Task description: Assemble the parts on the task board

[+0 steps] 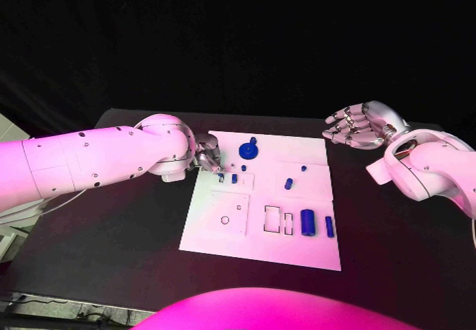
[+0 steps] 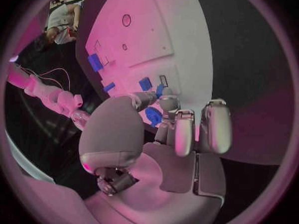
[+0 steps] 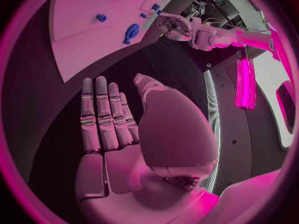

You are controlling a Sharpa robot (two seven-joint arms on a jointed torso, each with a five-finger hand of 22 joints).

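My left hand (image 1: 206, 155) sits at the white board's (image 1: 263, 237) far-left edge, fingers (image 2: 184, 134) curled by small blue parts (image 1: 234, 178); grip unclear. Right hand (image 1: 357, 126) lifted, fingers apart, empty.

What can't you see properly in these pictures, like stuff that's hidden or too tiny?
- Whether the left hand pinches a part: in the head view its fingertips cover the spot at the task board's edge; in the left wrist view the thumb and fingers block it.
- The shapes of the small blue parts: too tiny in the head view.
- The board's near end: cut off in the right wrist view, where the right hand shows held flat.
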